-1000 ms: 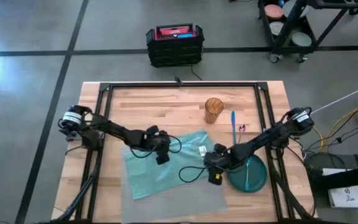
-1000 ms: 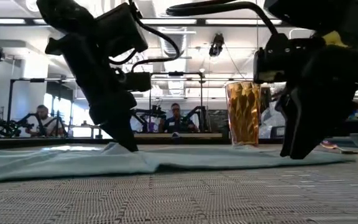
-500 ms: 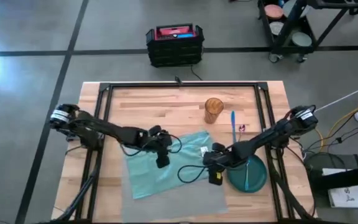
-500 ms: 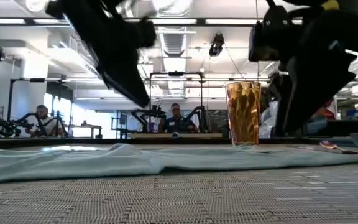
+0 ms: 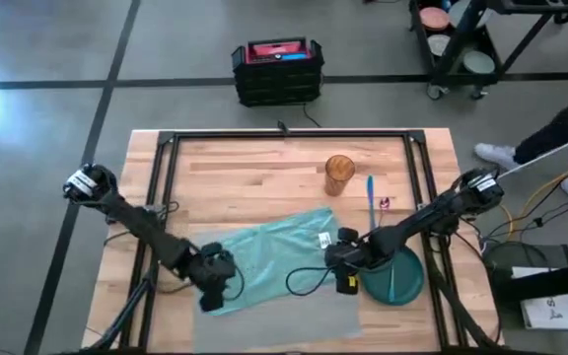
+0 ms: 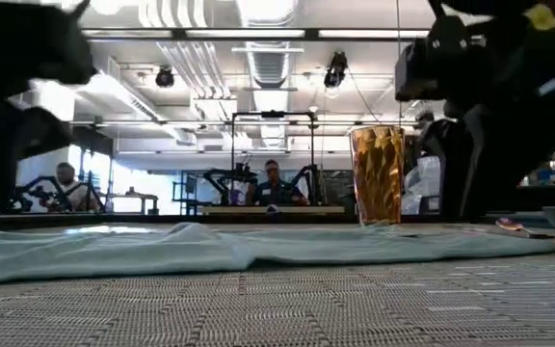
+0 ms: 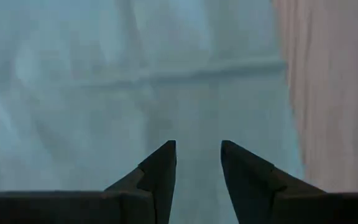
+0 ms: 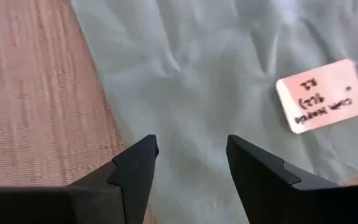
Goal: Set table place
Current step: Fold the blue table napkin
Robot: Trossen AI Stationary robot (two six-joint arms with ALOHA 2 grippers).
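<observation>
**Both end effectors parted over the teal napkin**

High view: the grey placemat (image 5: 284, 306) lies at the surface's (image 5: 254, 168) near edge, largely hidden under the napkin (image 5: 269, 258). The left end effector (image 5: 215, 286) is over the napkin's left corner.

Low view: the arms are cut off.

Wrist views: the right end effector (image 8: 191, 155) shows its fingers apart, empty, at the napkin's edge; the left likewise.
</observation>
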